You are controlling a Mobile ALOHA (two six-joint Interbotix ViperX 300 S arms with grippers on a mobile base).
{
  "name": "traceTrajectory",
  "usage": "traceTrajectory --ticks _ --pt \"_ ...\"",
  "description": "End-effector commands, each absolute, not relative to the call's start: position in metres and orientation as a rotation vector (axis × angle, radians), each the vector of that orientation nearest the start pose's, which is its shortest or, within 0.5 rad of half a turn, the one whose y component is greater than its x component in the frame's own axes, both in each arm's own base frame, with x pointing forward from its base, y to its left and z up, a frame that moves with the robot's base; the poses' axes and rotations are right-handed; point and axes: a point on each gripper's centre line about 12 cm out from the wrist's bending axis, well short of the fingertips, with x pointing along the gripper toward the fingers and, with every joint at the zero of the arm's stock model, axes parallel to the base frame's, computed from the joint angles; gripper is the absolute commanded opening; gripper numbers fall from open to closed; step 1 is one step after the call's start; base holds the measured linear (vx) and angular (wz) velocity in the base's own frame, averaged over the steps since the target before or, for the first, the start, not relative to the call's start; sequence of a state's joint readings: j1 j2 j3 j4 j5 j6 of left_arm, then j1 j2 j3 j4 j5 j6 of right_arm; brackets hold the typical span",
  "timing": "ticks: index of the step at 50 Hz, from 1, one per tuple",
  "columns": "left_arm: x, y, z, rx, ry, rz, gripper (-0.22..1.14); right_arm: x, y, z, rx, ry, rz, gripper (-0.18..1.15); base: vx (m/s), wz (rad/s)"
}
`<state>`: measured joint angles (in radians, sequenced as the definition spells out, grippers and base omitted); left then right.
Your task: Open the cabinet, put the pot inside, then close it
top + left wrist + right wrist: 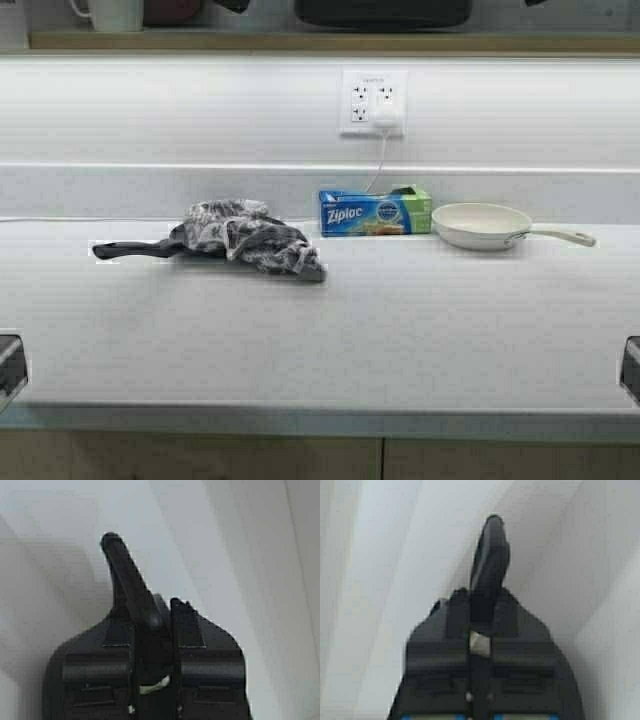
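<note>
so counter (400,330) held two pans: one black (140,250), one cream (485,225); left gripper (145,610) and right gripper (487,580) both pressed together.

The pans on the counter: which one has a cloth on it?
The black long-handled pan on the left. A grey cloth lies heaped over it, while the cream-white frying pan on the right is bare.

The countertop (400,330) looked smooth and matt white; the cloth (245,238) was crumpled grey fabric; the frying pan (480,225) had glossy cream enamel; the Ziploc box (375,212) was printed cardboard.
</note>
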<state>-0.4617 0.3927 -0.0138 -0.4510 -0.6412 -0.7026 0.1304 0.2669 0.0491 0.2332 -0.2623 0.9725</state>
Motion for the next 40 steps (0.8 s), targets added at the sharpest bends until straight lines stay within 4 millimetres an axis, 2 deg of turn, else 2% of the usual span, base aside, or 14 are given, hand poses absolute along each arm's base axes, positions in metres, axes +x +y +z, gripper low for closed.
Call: traceTrajectory --ticks 1,5,15,19,31,40 --pt "0.509 -0.224 0.307 -1.176 -0.141 -0.309 0.11 0.532 0.064 0.319 1.235 0.051 0.051 0.11 0.04 0.01" --pt "0.508 -0.223 0.308 -1.195 -0.167 -0.317 0.29 0.532 0.061 0.317 1.233 0.019 0.058 0.28 0.03 0.01" --pt "0.5 -0.226 0.321 -1.218 -0.226 -0.346 0.92 0.528 0.054 0.316 1.225 -0.087 0.092 1.03 0.02 0.01" --pt "0.499 -0.223 0.323 -1.224 -0.245 -0.344 1.02 0.527 0.051 0.313 1.236 -0.09 0.086 1.05 0.01 0.0" --pt "0.492 -0.205 0.323 -1.261 -0.274 -0.301 1.02 0.522 0.042 0.308 1.244 -0.098 0.068 1.04 0.0 0.0" --pt "0.475 -0.194 0.32 -1.265 -0.289 -0.292 1.02 0.503 0.038 0.308 1.236 -0.105 0.063 1.04 0.0 0.0"
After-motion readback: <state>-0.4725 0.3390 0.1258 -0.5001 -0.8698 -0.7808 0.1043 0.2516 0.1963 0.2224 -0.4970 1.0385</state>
